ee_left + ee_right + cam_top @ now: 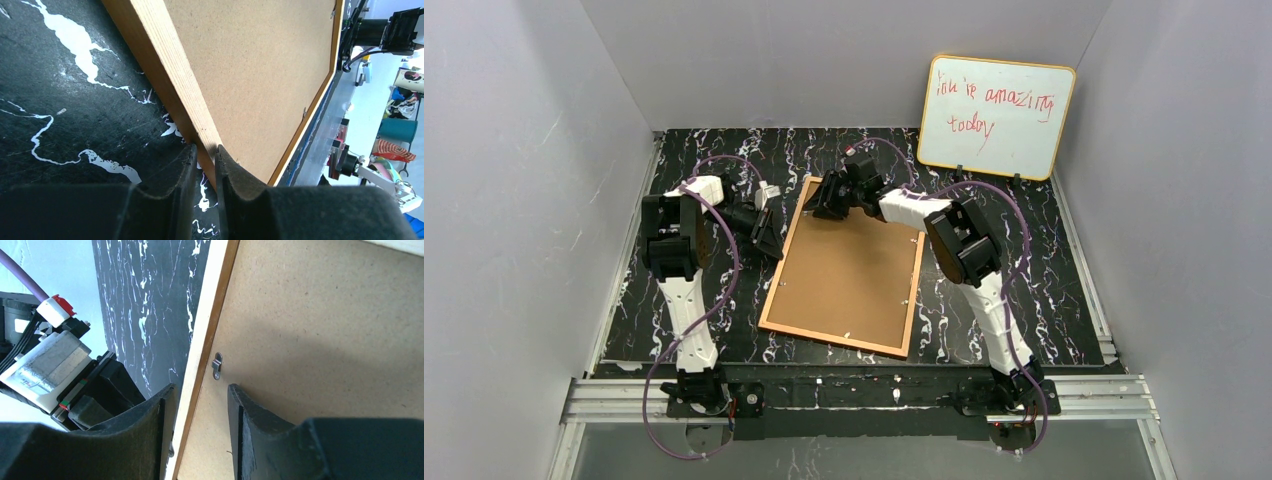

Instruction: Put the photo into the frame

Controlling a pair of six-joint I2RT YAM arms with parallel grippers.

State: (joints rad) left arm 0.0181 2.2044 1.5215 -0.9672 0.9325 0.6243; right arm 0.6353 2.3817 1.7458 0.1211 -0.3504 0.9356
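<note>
The frame (844, 270) lies back up on the black marbled table (994, 290), its plain brown board showing inside the orange-brown rail. My left gripper (771, 238) is at the frame's left edge. In the left wrist view its jaws (206, 150) are shut on the wooden rail (165, 65). My right gripper (829, 203) is at the far left corner. In the right wrist view (200, 387) it is open and straddles the rail (205, 340), one finger outside the edge and one over the back board (325, 340). The photo is not visible in any view.
A yellow-edged whiteboard (996, 117) with red handwriting leans on the back wall at the far right. A small metal turn clip (216, 365) sits on the back board beside the rail. Grey walls close in the table on three sides.
</note>
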